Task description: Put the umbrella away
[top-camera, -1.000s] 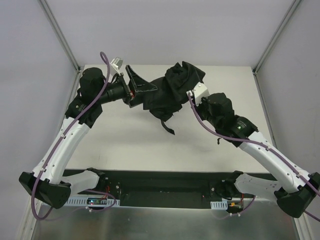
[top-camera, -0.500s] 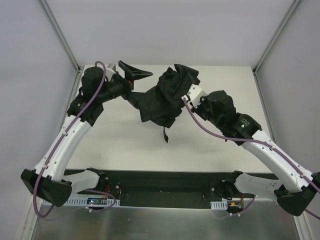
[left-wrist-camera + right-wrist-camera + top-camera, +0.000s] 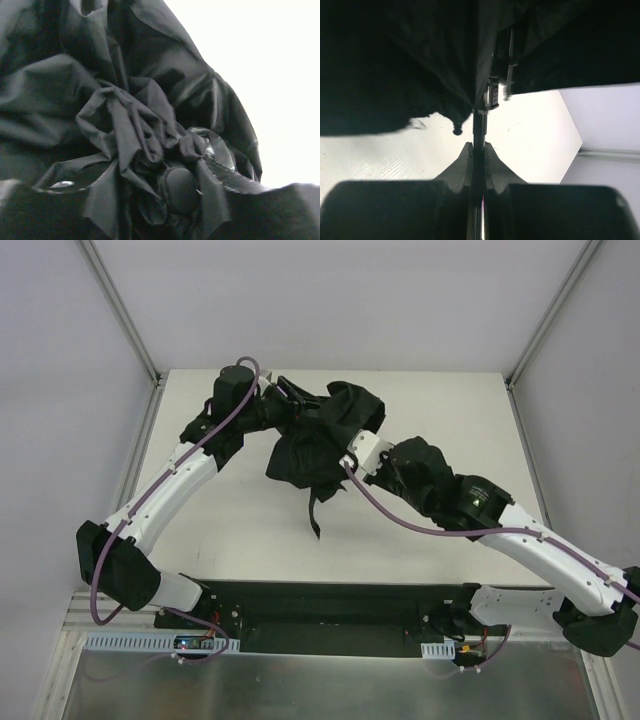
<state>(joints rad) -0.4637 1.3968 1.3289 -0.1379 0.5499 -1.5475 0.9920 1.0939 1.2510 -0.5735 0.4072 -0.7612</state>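
Right pincer [image 3: 479, 150] is closed tight on the thin shaft [image 3: 479, 125] of the umbrella [image 3: 320, 435], whose bunched black fabric lies toward 11 o'clock from it, lifted over the middle of the tabletop [image 3: 230, 530]. Left pincer [image 3: 288, 406] is pushed into the fabric from the 10 o'clock side, with crumpled folds and a round knob [image 3: 180, 189] directly before it. Whether it grips them I cannot tell.

Top view: high, behind the near edge, looking down over the surface [image 3: 420, 530]. Left wrist: very close on umbrella [image 3: 130, 125] fabric. Right wrist: close under the same umbrella, surface beyond.
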